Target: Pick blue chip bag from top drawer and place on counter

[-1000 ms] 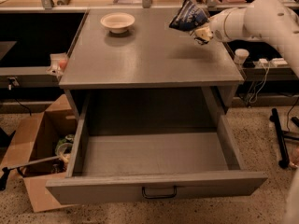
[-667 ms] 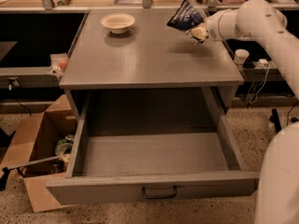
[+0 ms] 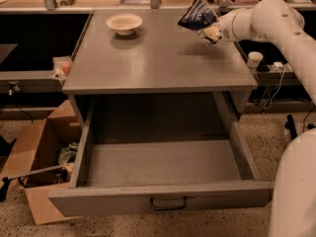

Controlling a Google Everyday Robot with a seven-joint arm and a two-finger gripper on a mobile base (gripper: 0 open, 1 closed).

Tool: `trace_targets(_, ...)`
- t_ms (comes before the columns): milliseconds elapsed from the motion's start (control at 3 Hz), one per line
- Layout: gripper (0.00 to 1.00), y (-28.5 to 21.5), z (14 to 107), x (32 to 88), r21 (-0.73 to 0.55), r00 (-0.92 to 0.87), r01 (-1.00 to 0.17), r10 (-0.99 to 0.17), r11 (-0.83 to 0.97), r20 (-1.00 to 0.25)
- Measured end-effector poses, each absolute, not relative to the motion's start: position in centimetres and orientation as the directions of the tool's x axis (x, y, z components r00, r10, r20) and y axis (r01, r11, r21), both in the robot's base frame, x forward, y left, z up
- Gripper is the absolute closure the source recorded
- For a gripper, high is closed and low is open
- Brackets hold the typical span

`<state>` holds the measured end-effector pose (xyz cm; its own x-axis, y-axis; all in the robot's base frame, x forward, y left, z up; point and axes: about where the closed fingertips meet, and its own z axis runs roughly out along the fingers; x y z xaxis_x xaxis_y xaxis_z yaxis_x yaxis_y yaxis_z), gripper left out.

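Note:
The blue chip bag [image 3: 198, 15] is a dark navy foil bag with white lettering, in the air above the far right part of the counter [image 3: 158, 58]. My gripper [image 3: 210, 32] is opening at the bag's lower edge, reaching in from the right on the white arm. The bag casts a shadow on the counter beneath it. The top drawer [image 3: 163, 199] is pulled fully open below the counter, its gray inside bare, with its dark pull handle [image 3: 168, 203] on the front panel.
A white bowl [image 3: 124, 23] stands at the counter's far left. A brown cardboard box [image 3: 42, 164] with items sits on the floor left of the drawer. A white cylinder [image 3: 255, 59] and cables lie right of the cabinet. Shelves with clutter run behind.
My gripper has carried the bag slightly farther back over the counter's right side. The view is the same; the drawer stays open.

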<state>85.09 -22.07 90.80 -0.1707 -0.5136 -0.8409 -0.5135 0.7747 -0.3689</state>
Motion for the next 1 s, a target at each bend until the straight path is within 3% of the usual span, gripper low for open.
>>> trace_targets(333,0.35,-22.07,90.80,85.09,-0.369,-0.171,-0.514,-0.514,0.775,-0.841)
trace_targets(667,0.04,-22.06,90.79,85.09,-0.369,-0.171,-0.514,-0.514,0.775,-0.841)
trace_targets(1000,0.00,-22.06,90.79,85.09,-0.369,-0.171,-0.514,-0.513,0.775,-0.841)
